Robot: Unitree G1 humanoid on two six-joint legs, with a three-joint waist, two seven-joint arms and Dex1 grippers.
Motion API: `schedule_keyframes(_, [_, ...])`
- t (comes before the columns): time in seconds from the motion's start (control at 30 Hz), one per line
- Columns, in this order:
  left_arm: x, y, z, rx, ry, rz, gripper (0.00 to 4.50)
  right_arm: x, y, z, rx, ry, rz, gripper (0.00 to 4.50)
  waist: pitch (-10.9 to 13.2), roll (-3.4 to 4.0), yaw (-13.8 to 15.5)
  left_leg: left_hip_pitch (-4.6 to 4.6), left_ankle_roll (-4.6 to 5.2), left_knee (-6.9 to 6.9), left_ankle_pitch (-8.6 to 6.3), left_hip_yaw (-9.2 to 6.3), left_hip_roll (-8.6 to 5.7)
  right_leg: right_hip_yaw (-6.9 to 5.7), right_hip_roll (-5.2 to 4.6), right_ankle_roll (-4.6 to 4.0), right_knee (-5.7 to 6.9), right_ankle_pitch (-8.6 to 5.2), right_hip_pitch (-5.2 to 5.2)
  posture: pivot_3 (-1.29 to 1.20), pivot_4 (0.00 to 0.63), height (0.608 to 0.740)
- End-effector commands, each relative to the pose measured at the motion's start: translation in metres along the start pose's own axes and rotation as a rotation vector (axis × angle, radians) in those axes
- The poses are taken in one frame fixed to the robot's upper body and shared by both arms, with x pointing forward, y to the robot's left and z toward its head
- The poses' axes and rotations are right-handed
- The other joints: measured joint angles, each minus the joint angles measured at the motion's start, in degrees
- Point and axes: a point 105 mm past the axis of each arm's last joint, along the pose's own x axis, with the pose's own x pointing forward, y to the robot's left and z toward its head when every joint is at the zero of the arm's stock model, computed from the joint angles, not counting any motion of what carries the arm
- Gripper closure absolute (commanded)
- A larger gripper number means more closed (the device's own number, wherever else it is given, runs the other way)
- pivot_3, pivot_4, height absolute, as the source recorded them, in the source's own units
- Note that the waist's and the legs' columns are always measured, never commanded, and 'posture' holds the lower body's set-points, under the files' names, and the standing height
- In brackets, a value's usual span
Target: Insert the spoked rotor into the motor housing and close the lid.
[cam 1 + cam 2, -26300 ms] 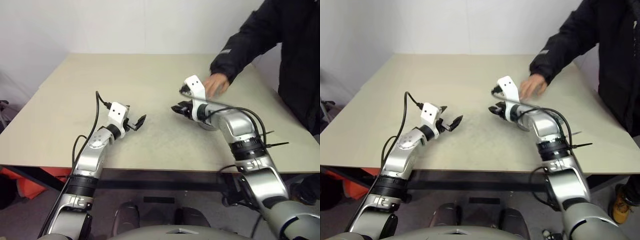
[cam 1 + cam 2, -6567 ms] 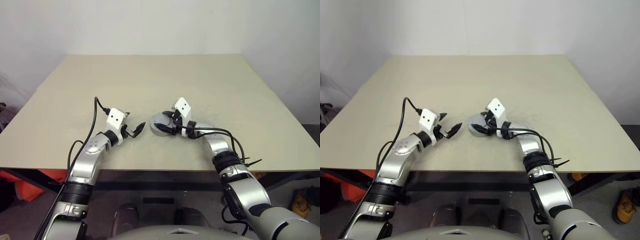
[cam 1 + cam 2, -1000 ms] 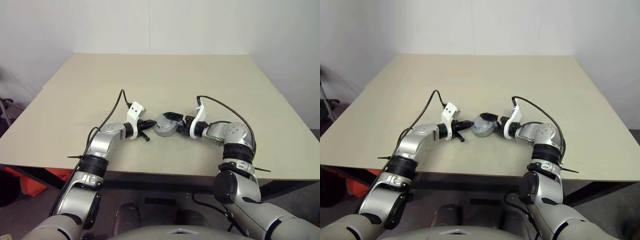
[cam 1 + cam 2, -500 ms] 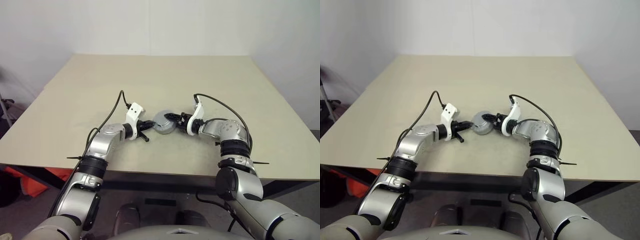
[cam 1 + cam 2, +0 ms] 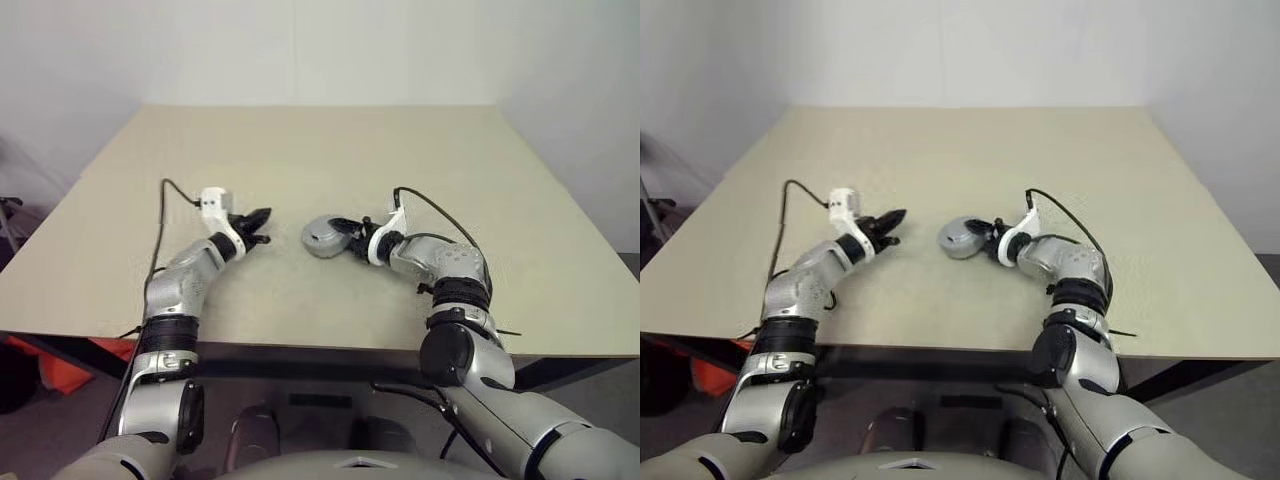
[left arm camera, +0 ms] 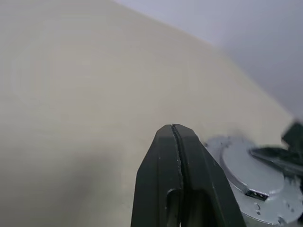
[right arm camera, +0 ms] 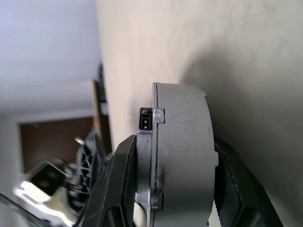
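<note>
Broad beige table (image 5: 320, 150), matte and pale, backed by a plain white wall (image 5: 300, 50). Near its middle, toward the front edge, sat the motor housing (image 5: 322, 238): a round, shallow, silver-grey metal can, held just above the tabletop. Seen from the right wrist as a thick smooth grey disc on edge, with a seam running round it where the lid (image 7: 146, 156) met the body, plus a small dark rectangular notch in a tab at that seam. Seen from the left wrist as a pale circular top face with a raised flat centre and small dark marks near the rim. Clamped across the housing from the right side: right gripper (image 5: 345, 236), one black finger (image 7: 120, 189) against the lid face, the other against the opposite face. Off to the housing's left, well apart from it: left gripper (image 5: 258, 226), fingers pressed together tip to tip, nothing between them, pointing toward the housing.
</note>
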Motion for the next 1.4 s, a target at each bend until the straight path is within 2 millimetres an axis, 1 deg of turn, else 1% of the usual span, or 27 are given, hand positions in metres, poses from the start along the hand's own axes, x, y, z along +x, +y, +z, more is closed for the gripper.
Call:
schedule_keyframes(0.03, [-0.012,-0.008,0.022,-0.089,-0.094,-0.044,4.50,0.007,0.068,0.006,0.001,-0.028,0.223,2.42,0.00,0.00,-0.09,-0.06,0.00,0.01,0.00,0.00,0.00,0.00,0.00,-0.05,0.11,-0.03,-0.12,0.00,0.000,0.740])
schedule_keyframes(0.1, [-0.019,-0.012,0.022,-0.123,-0.103,-0.071,4.50,0.011,0.083,0.005,0.012,-0.029,0.266,2.42,0.00,0.00,-0.02,-0.33,0.00,0.07,0.00,0.01,0.02,-0.01,0.03,-0.16,0.41,-0.10,-0.54,0.00,0.000,0.740])
schedule_keyframes(0.17, [-0.026,-0.014,0.022,-0.174,-0.121,-0.086,4.14,0.015,0.099,0.001,0.003,-0.014,0.304,2.42,0.00,-0.01,-0.01,-0.45,-0.05,0.09,0.03,0.01,0.07,-0.10,0.12,-0.23,0.44,-0.14,-0.63,0.00,0.000,0.740])
schedule_keyframes(0.23, [-0.031,-0.018,0.023,-0.232,-0.145,-0.105,3.72,0.018,0.110,-0.003,-0.013,0.004,0.326,2.42,0.01,-0.01,0.01,-0.46,-0.07,0.09,0.04,0.01,0.08,-0.11,0.13,-0.25,0.43,-0.16,-0.63,0.00,0.000,0.740])
schedule_keyframes(0.33, [-0.037,-0.025,0.022,-0.290,-0.163,-0.139,2.69,0.020,0.119,-0.007,-0.031,0.024,0.344,2.42,0.04,-0.07,0.06,-0.50,-0.08,0.21,0.04,0.00,0.09,-0.10,0.12,-0.23,0.43,-0.15,-0.61,0.00,0.000,0.740])
schedule_keyframes(0.43, [-0.042,-0.030,0.021,-0.333,-0.174,-0.163,1.74,0.021,0.122,-0.009,-0.044,0.040,0.345,2.42,0.05,-0.08,0.05,-0.50,-0.08,0.34,0.04,-0.02,0.10,-0.08,0.12,-0.19,0.45,-0.13,-0.55,0.00,0.000,0.740])
schedule_keyframes(0.57, [-0.048,-0.051,0.018,-0.482,-0.149,-0.295,0.35,0.021,0.123,-0.014,-0.062,0.072,0.344,2.42,0.07,-0.12,0.07,-0.52,-0.09,0.45,0.04,-0.03,0.09,-0.08,0.13,-0.15,0.53,-0.11,-0.55,0.00,0.000,0.740])
schedule_keyframes(0.6, [-0.048,-0.054,0.018,-0.514,-0.145,-0.319,0.06,0.021,0.123,-0.015,-0.064,0.077,0.347,2.42,0.07,-0.12,0.07,-0.52,-0.09,0.47,0.04,-0.03,0.09,-0.08,0.13,-0.14,0.53,-0.10,-0.55,0.00,0.000,0.740])
schedule_keyframes(0.7, [-0.044,-0.059,0.019,-0.608,-0.150,-0.357,0.02,0.020,0.126,-0.017,-0.078,0.093,0.357,2.42,0.08,-0.13,0.04,-0.52,-0.09,0.50,0.04,-0.03,0.08,-0.06,0.14,-0.10,0.54,-0.08,-0.54,0.00,0.000,0.740])
schedule_keyframes(0.8, [-0.036,-0.060,0.020,-0.658,-0.157,-0.367,0.02,0.018,0.129,-0.019,-0.092,0.102,0.365,2.42,0.08,-0.13,0.05,-0.53,-0.12,0.52,0.06,-0.04,0.07,-0.06,0.17,-0.08,0.55,-0.07,-0.54,0.00,0.000,0.740])
schedule_keyframes(0.97, [-0.022,-0.064,0.030,-0.728,-0.195,-0.402,0.02,0.016,0.129,-0.020,-0.110,0.107,0.370,2.42,0.09,-0.15,0.12,-0.56,-0.13,0.54,0.07,-0.05,0.06,-0.05,0.17,0.17,0.54,0.08,-0.54,0.00,0.000,0.740])
schedule_keyframes(1.13, [-0.003,-0.064,0.026,-0.739,-0.163,-0.391,0.02,0.011,0.132,-0.021,-0.127,0.097,0.386,2.42,0.09,-0.16,0.20,-0.62,-0.13,0.60,0.07,-0.10,0.04,-0.04,0.17,0.25,0.52,0.13,-0.53,0.00,0.000,0.740])
schedule_keyframes(1.4, [0.009,-0.071,0.022,-0.735,-0.128,-0.416,0.02,0.008,0.134,-0.022,-0.139,0.087,0.396,2.42,0.09,-0.17,0.20,-0.63,-0.13,0.67,0.07,-0.10,0.03,-0.03,0.17,0.28,0.55,0.15,-0.53,0.00,0.000,0.740])
